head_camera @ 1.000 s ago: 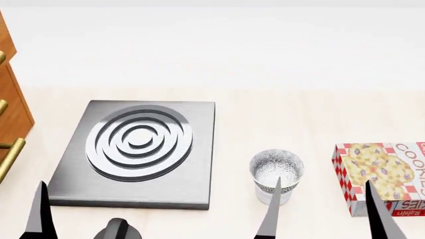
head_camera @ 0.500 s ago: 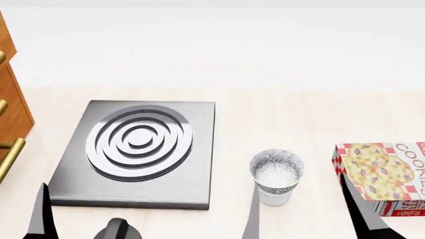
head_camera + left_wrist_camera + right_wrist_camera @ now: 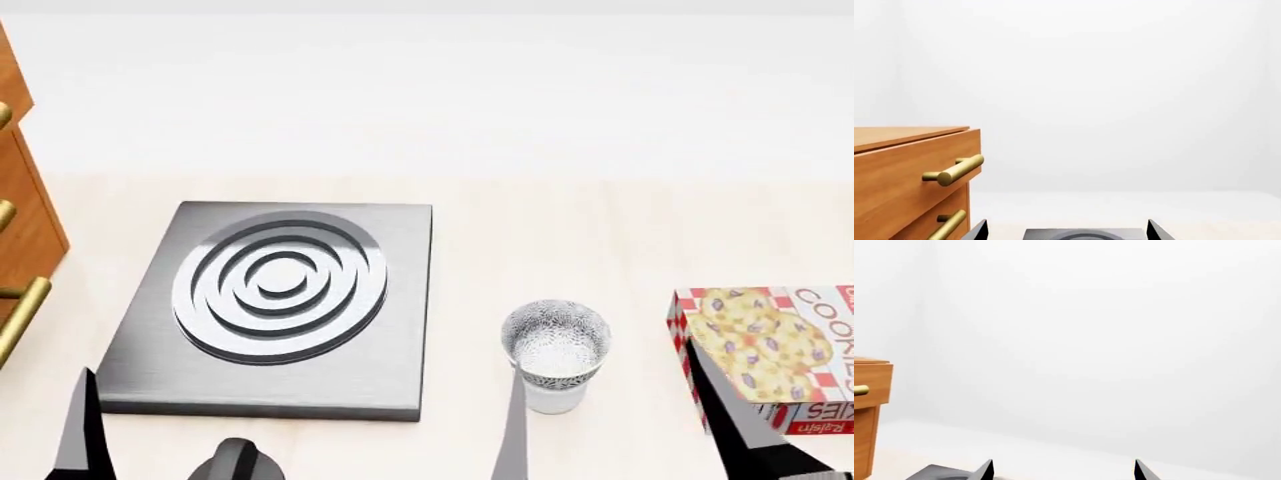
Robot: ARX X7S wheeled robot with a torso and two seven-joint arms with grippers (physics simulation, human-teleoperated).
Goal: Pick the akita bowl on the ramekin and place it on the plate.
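Observation:
The speckled akita bowl (image 3: 555,336) sits upright on the white ramekin (image 3: 550,396), on the pale counter right of the stove. My right gripper (image 3: 619,440) is open and empty, on the near side of the stack. Its left finger (image 3: 510,432) stands just beside the ramekin and its right finger (image 3: 723,415) is in front of the cookie box. The right wrist view shows the right gripper (image 3: 1062,472) with tips wide apart and no bowl. My left gripper (image 3: 1066,232) is open and empty, facing the stove. The plate is out of view.
A grey stove plate (image 3: 274,300) with concentric rings lies left of centre. A cookie box (image 3: 774,345) lies at the right edge. A wooden drawer cabinet (image 3: 20,220) with brass handles (image 3: 954,171) stands at the left. A dark rounded object (image 3: 234,460) shows at the bottom edge.
My right gripper has shifted left and slightly back; its left finger no longer overlaps the bowl and ramekin. The bowl, the ramekin and the left gripper have stayed put.

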